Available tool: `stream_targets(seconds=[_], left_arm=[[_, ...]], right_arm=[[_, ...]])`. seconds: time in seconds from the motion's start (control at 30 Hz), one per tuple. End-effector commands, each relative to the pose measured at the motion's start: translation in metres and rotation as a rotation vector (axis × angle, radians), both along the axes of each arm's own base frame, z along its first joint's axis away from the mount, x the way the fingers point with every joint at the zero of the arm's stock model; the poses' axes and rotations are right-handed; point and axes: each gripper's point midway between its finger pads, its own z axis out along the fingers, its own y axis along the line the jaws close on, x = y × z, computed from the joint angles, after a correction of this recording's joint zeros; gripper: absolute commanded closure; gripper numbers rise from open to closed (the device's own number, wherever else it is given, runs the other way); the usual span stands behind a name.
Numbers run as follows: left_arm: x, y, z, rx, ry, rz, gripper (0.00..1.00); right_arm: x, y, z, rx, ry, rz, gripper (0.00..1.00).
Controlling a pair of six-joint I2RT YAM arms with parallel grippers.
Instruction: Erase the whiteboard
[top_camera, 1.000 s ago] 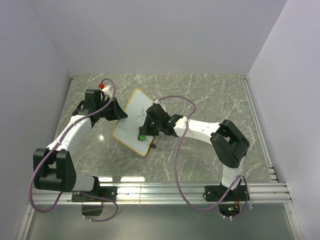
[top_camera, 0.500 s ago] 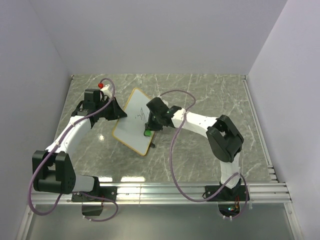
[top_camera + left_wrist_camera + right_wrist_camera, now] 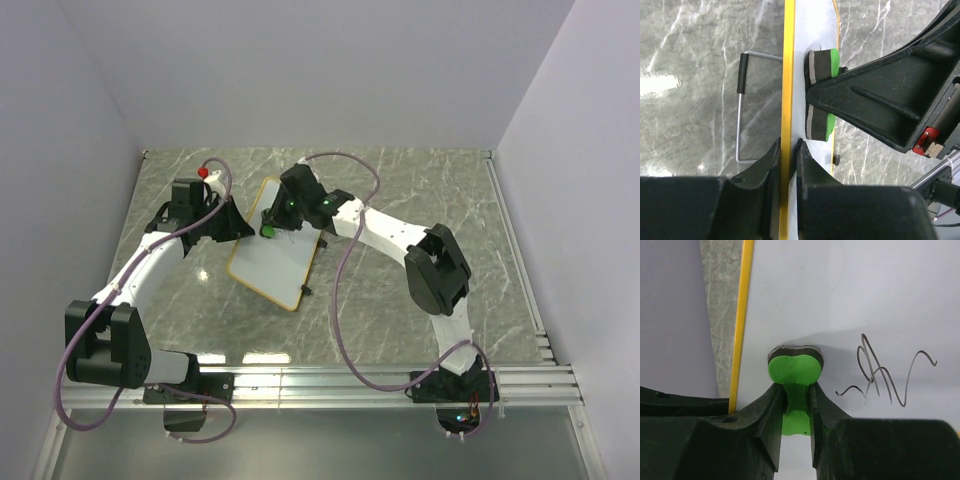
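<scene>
The whiteboard (image 3: 274, 262) with its thin orange frame lies tilted on the marble table, left of the middle. My left gripper (image 3: 236, 226) is shut on its left frame edge (image 3: 787, 100), one jaw on each side. My right gripper (image 3: 272, 226) is shut on a green eraser (image 3: 794, 371) with a grey felt face, pressed against the board's upper part. The eraser (image 3: 820, 95) also shows in the left wrist view. A black scribble (image 3: 885, 375) remains on the white surface (image 3: 850, 295) just right of the eraser.
A wire stand leg (image 3: 741, 107) sticks out behind the board. A small black foot (image 3: 304, 291) shows at the board's near right edge. A red tip (image 3: 203, 172) sits on the left arm's cable. Grey walls close the table on three sides.
My right gripper has carried the eraser up the board, from its near lower part to its far upper part. The left gripper and the board have stayed in place.
</scene>
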Motion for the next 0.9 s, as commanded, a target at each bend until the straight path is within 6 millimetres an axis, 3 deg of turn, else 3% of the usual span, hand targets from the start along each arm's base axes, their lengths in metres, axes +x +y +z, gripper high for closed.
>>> stream_targets(seconds=[0.0,0.07,0.2,0.27,0.37,0.47,0.6,0.7,0.73,0.8,0.83,0.87], left_arm=[[-0.015,-0.001,-0.007,0.042,0.038,-0.021,1.0],[-0.015,-0.002,-0.007,0.039,0.036,-0.022,1.0],[-0.014,-0.002,-0.008,0.041,0.038,-0.023,1.0],[-0.013,-0.002,-0.007,0.041,0.035,-0.023,1.0],[-0.012,-0.002,-0.007,0.043,0.034,-0.023,1.0],[-0.011,-0.002,-0.009,0.044,0.038,-0.023,1.0],[-0.01,-0.002,-0.01,0.042,0.038,-0.024,1.0],[-0.009,-0.002,-0.01,0.043,0.038,-0.024,1.0],[-0.009,-0.002,-0.01,0.046,0.037,-0.023,1.0],[-0.008,-0.002,-0.009,0.045,0.034,-0.023,1.0],[-0.008,-0.002,-0.009,0.046,0.033,-0.026,1.0],[-0.008,-0.002,-0.009,0.048,0.035,-0.025,1.0]], right_arm=[[0.005,-0.015,-0.035,0.007,0.067,-0.061,1.0],[0.01,-0.042,-0.057,-0.02,0.11,-0.117,1.0],[0.018,-0.094,-0.084,-0.161,0.124,-0.203,1.0],[0.014,-0.114,-0.101,-0.218,0.142,-0.209,1.0],[0.0,-0.131,-0.121,-0.272,0.172,-0.205,1.0],[-0.006,-0.129,-0.122,-0.262,0.174,-0.193,1.0],[0.003,-0.107,-0.092,-0.208,0.124,-0.165,1.0],[0.011,-0.08,-0.054,-0.147,0.073,-0.132,1.0],[0.018,-0.068,-0.032,-0.106,0.039,-0.123,1.0],[0.021,-0.054,-0.013,-0.068,0.02,-0.118,1.0],[0.025,-0.04,0.013,-0.015,-0.008,-0.1,1.0],[0.028,-0.034,0.023,0.01,-0.014,-0.102,1.0]])
